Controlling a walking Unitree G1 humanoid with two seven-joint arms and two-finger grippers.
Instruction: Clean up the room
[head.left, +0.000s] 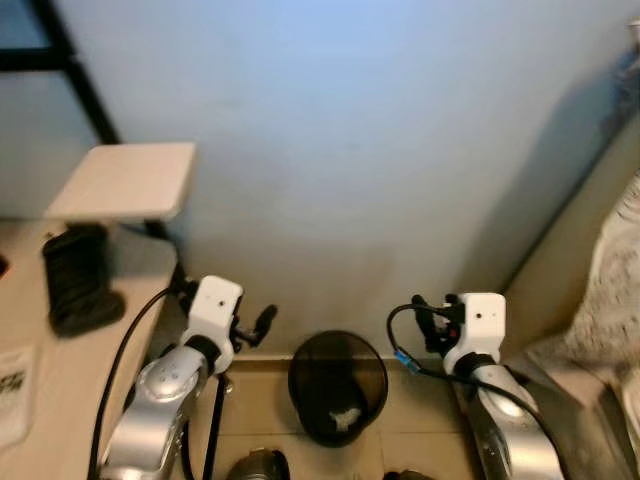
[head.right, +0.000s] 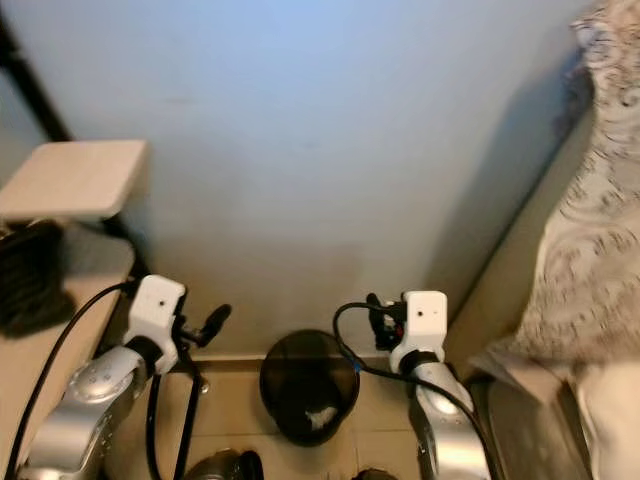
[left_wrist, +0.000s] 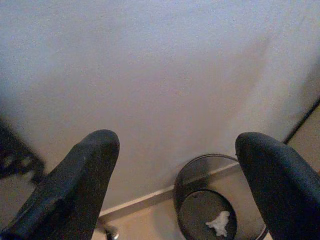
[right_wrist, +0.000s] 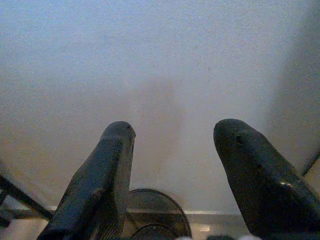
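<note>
A round black mesh waste bin (head.left: 338, 386) was located on the tiled floor (head.left: 262, 400) at the foot of a plain pale blue wall (head.left: 380, 150), between the two silver arms. A crumpled piece of white paper (head.left: 346, 415) was seen lying at the bottom of the bin.

The left gripper (left_wrist: 175, 150) was raised to the left of the bin and directed at the wall. Its two black fingers (left_wrist: 80, 180) were held wide apart, with nothing between them. The right gripper (right_wrist: 172, 135) was raised to the right of the bin and was likewise directed at the wall. Its fingers (right_wrist: 105, 180) were also spread apart and empty.

At the left, a light wooden bench (head.left: 60, 370) was visible. A black ribbed object (head.left: 78, 280) was placed on the bench, and a printed sheet (head.left: 12, 385) lay at its near left edge. A pale rectangular shelf board (head.left: 125, 180) was mounted above the bench on a black frame (head.left: 75, 75). At the right edge, a patterned white and grey bedcover (head.right: 590, 240) was seen hanging down beside the wall.
</note>
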